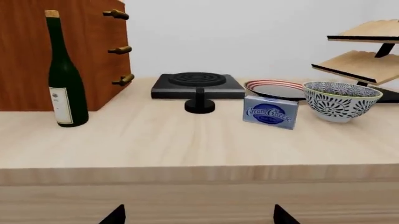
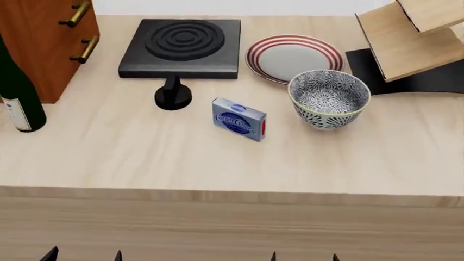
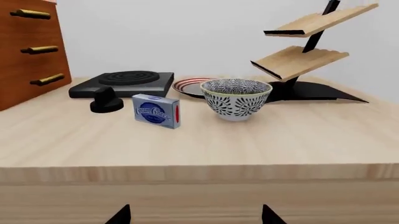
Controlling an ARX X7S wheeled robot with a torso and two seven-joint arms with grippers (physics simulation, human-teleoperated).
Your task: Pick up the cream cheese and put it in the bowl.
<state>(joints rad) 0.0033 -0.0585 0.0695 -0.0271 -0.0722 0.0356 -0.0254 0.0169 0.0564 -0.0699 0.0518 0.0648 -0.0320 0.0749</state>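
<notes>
The cream cheese (image 2: pixel 240 118) is a small blue box with a red end, standing on its long edge on the wooden counter; it also shows as the cream cheese (image 1: pixel 269 112) and the cream cheese (image 3: pixel 156 110). Just to its right sits the bowl (image 2: pixel 328 98), deep, white with a dark leafy pattern, empty; the bowl (image 1: pixel 340 100) and the bowl (image 3: pixel 235 97) show too. My left gripper (image 2: pixel 83 254) and right gripper (image 2: pixel 303 255) hang below the counter's front edge, both open, only fingertips showing, well short of the box.
A black burner (image 2: pixel 182 47) with a black knob (image 2: pixel 173 95) lies behind the box. A red-striped plate (image 2: pixel 293 56) sits behind the bowl. A green wine bottle (image 2: pixel 17 95) and a wooden drawer cabinet (image 2: pixel 51 38) stand far left; a wooden rack (image 2: pixel 406 41) far right.
</notes>
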